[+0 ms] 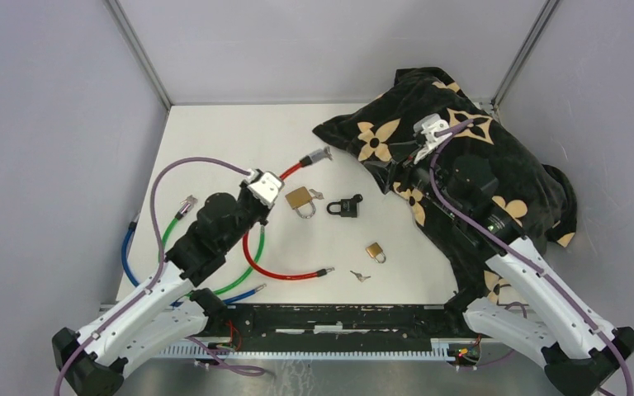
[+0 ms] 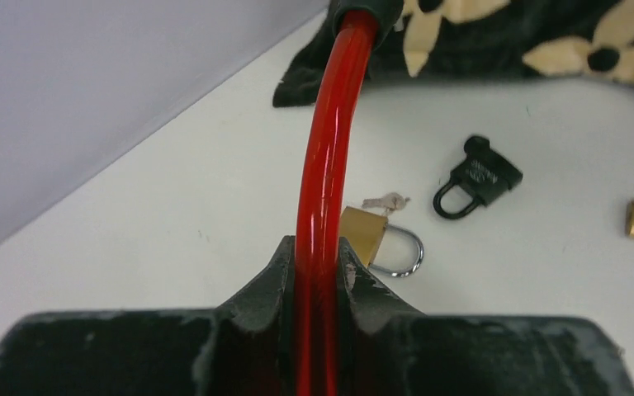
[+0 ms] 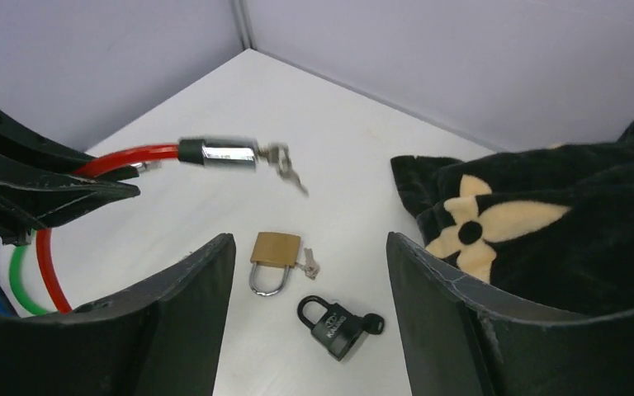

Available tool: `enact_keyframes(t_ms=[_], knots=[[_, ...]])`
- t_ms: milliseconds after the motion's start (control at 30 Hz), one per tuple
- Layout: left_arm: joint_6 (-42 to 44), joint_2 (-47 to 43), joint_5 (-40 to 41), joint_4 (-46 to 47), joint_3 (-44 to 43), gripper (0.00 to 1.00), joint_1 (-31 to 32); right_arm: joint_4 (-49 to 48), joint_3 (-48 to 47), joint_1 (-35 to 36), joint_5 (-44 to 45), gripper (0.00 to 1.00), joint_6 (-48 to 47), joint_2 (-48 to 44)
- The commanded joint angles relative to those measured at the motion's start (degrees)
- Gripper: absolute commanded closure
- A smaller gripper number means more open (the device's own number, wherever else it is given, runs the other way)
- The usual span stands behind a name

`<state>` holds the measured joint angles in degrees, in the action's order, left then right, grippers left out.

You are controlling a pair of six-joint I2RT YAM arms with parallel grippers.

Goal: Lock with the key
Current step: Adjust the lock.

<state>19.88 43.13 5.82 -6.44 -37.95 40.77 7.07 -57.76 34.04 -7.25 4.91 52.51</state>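
My left gripper is shut on the red cable lock and holds it off the table. The cable's metal lock head with a key in it hangs in the air, also seen from above. A brass padlock with a key in it lies by the left gripper. A black padlock with a key lies right of it. A small brass padlock and a loose key lie nearer. My right gripper is open and empty above the two padlocks.
A black cloth with beige flowers covers the right of the table under the right arm. Green and blue cables lie at the left, under the left arm. Grey walls close in the sides and back.
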Motion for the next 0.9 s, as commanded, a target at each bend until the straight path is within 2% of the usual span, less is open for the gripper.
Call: enact_keyframes(t_ms=[0,167,233,300,333,433,500,567,633,733,800,867], knots=[[-18.85,-4.48,6.92,14.99,2.55,0.98,-2.90,-2.26,6.91,0.68,9.77,0.31,15.65,1.81],[-27.67,-7.38,9.52,23.09,7.27,0.98,-6.08,-10.61,18.49,6.35,15.63,0.32,26.31,4.69],[-30.02,-8.01,8.95,27.38,9.47,0.98,-6.97,-12.16,18.95,8.15,15.51,0.32,24.75,7.75],[-31.38,-8.59,5.82,31.64,11.51,0.98,-7.99,-17.34,17.75,9.48,10.13,0.32,15.73,10.57],[-32.18,-9.04,4.59,33.08,12.26,0.98,-8.40,-20.37,17.72,9.63,4.59,0.30,11.64,11.40],[-37.31,-10.14,3.72,34.86,13.73,0.98,-9.50,-30.48,19.11,9.71,-10.56,0.25,7.07,13.74],[-38.73,-10.38,2.87,36.06,14.66,0.98,-10.45,-32.56,18.98,11.62,-15.99,0.21,6.09,16.93],[-38.82,-10.51,3.54,37.76,15.62,0.98,-11.08,-30.11,17.85,15.20,-14.75,0.20,4.73,20.04],[-37.83,-10.48,5.26,40.56,16.08,0.98,-12.01,-26.49,16.91,15.99,-8.31,0.21,10.57,22.03],[-35.32,-10.00,6.65,48.45,16.94,0.98,-13.94,-29.01,21.00,15.97,1.49,0.21,18.56,19.25],[-35.44,-9.61,3.81,52.46,17.24,0.98,-15.33,-34.20,23.21,16.27,1.94,0.19,15.65,17.11],[-36.95,-9.61,0.49,53.58,17.02,0.98,-15.61,-36.11,22.84,17.24,-2.35,0.15,4.08,16.78]])
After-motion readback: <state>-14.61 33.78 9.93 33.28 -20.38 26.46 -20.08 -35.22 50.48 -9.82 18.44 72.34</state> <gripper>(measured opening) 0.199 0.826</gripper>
